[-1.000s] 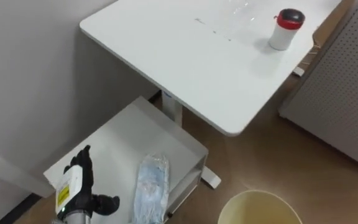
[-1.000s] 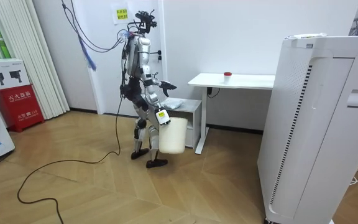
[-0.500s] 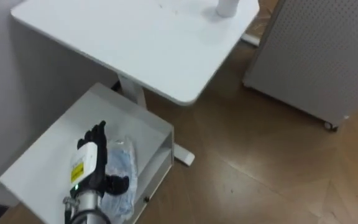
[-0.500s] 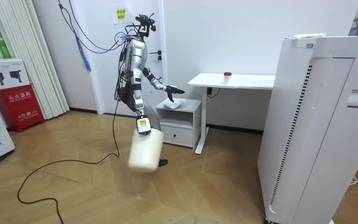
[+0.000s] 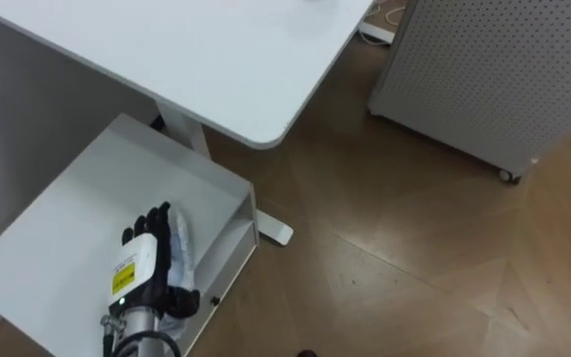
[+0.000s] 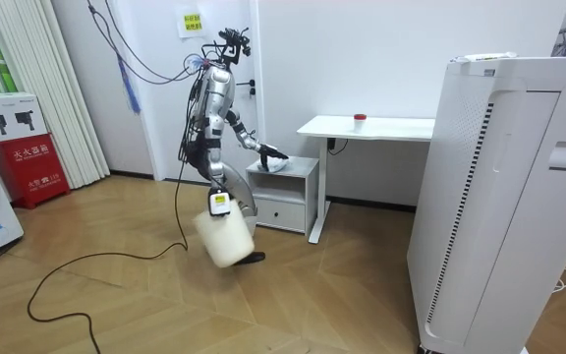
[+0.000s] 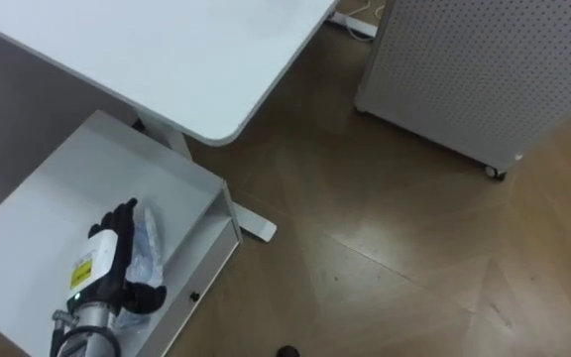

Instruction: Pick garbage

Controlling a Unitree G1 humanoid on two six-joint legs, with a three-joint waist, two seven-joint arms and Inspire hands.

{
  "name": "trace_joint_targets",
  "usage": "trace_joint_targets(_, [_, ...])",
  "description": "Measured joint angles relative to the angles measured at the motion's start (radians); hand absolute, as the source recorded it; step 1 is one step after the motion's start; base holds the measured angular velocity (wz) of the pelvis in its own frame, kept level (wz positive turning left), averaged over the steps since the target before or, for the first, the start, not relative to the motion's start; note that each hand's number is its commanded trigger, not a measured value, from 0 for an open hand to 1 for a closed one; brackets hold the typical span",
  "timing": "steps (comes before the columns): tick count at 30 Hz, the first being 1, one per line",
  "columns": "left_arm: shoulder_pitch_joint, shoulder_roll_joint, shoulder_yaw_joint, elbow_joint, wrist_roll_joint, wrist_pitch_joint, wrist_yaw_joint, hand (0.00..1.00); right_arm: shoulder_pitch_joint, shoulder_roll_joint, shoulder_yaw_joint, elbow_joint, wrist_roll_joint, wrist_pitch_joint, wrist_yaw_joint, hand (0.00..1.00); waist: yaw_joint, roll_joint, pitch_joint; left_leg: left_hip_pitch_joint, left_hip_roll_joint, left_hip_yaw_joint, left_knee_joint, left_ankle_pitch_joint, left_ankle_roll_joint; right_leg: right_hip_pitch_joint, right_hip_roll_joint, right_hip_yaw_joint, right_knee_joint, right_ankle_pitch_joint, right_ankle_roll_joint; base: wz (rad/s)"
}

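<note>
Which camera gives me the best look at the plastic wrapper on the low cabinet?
The right eye view: the plastic wrapper shows widest there, lying beside and partly under the left hand on the low cabinet. The left eye view shows a narrower strip of it; the room view shows just a small pale patch by the hand.

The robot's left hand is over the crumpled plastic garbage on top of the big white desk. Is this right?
Not quite. In the left eye view the left hand is over the crumpled plastic garbage on the low white cabinet beside the desk.
</note>
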Motion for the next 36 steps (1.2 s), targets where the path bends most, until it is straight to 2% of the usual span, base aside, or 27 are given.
trace_joint_targets(5, [-0.017,0.022,-0.005,0.067,0.001,0.025,-0.032,0.0,0.0,0.004,-0.002,-0.003,0.001,0.014,-0.001,1.0,-0.01,-0.004,-0.0006,-0.027,-0.001,0.0,0.02,-0.006,0.001,-0.027,0.001,0.002,0.014,-0.001,-0.001,-0.01])
trace_joint_targets(9, [-0.017,0.047,-0.035,0.084,0.002,0.06,-0.059,0.0,0.0,0.005,-0.002,-0.011,0.003,0.03,0.008,1.0,-0.008,-0.004,-0.0013,-0.047,-0.001,-0.002,0.026,-0.006,0.003,-0.047,-0.001,0.002,0.019,-0.001,-0.002,0.0])
trace_joint_targets(12, [-0.017,0.049,-0.035,0.087,0.007,0.075,-0.066,0.0,0.0,0.006,-0.002,-0.011,0.002,0.039,0.01,1.0,-0.007,-0.004,-0.0015,-0.048,-0.002,-0.002,0.026,-0.004,0.007,-0.047,-0.002,0.001,0.02,-0.001,-0.002,0.0])
trace_joint_targets(13, [-0.017,0.05,-0.035,0.087,0.008,0.081,-0.067,0.09,0.0,0.006,-0.002,-0.011,0.002,0.042,0.01,1.0,-0.007,-0.004,-0.0019,-0.047,-0.003,-0.002,0.026,-0.004,0.008,-0.047,-0.003,0.001,0.02,-0.001,-0.001,0.0])
trace_joint_targets(14, [-0.017,0.05,-0.035,0.087,0.008,0.083,-0.067,0.73,0.0,0.006,-0.002,-0.011,0.002,0.043,0.011,1.0,-0.007,-0.004,-0.002,-0.047,-0.003,-0.002,0.026,-0.004,0.008,-0.047,-0.003,0.001,0.021,-0.001,-0.001,0.0])
trace_joint_targets(15, [-0.017,0.05,-0.035,0.087,0.008,0.085,-0.068,1.0,0.0,0.006,-0.002,-0.011,0.002,0.048,0.012,1.0,-0.007,-0.004,-0.0023,-0.047,-0.004,-0.003,0.026,-0.004,0.008,-0.047,-0.003,0.001,0.021,-0.001,-0.001,0.0])
trace_joint_targets(20, [-0.018,0.052,-0.034,0.08,0.008,0.1,-0.069,1.0,0.0,0.006,-0.002,-0.011,0.0,0.06,0.032,1.0,-0.004,-0.006,-0.0042,-0.048,-0.003,-0.004,0.026,-0.005,0.007,-0.047,-0.003,0.0,0.021,-0.001,-0.001,0.0])
trace_joint_targets(22, [-0.025,0.065,-0.033,0.074,0.009,0.103,-0.068,1.0,0.0,0.006,-0.002,-0.011,0.001,0.065,0.034,1.0,-0.001,-0.006,-0.0075,-0.049,-0.005,-0.004,0.026,-0.006,0.003,-0.047,-0.006,-0.001,0.022,-0.001,-0.001,0.0])
trace_joint_targets(24, [-0.016,0.062,-0.034,0.055,0.022,0.093,-0.057,1.0,0.0,0.006,-0.003,-0.01,0.001,0.068,0.032,1.0,0.001,-0.006,-0.0087,-0.049,-0.014,-0.008,0.023,-0.004,0.003,-0.047,-0.014,-0.003,0.025,-0.002,0.0,0.11])
trace_joint_targets(25, [-0.02,0.059,-0.034,0.053,0.027,0.096,-0.058,1.0,-0.003,0.007,-0.003,-0.01,0.001,0.068,0.03,1.0,0.0,-0.008,-0.0099,-0.049,-0.022,-0.011,0.022,-0.001,0.005,-0.047,-0.019,-0.002,0.029,-0.003,0.001,0.12])
trace_joint_targets(28, [-0.026,0.07,-0.034,0.057,0.027,0.116,-0.06,1.0,-0.01,0.009,-0.002,-0.011,0.001,0.069,0.029,1.0,-0.001,-0.015,-0.0144,-0.048,-0.023,-0.012,0.023,0.0,0.008,-0.045,-0.019,0.001,0.027,0.0,0.004,0.02])
trace_joint_targets(33, [-0.028,0.079,-0.029,0.056,0.029,0.138,-0.057,1.0,-0.011,0.008,-0.005,-0.04,-0.001,0.082,0.012,1.0,0.0,-0.015,-0.0159,-0.045,-0.023,-0.012,0.016,0.006,0.012,-0.037,-0.014,0.002,0.007,0.016,0.004,-0.03])
trace_joint_targets(36, [-0.016,0.073,-0.027,0.062,0.025,0.137,-0.06,1.0,-0.016,0.008,-0.006,-0.058,-0.001,0.071,-0.009,1.0,0.002,-0.016,-0.0156,-0.03,-0.019,-0.014,0.007,0.007,0.014,-0.015,-0.012,-0.003,-0.011,0.021,0.008,-0.01])
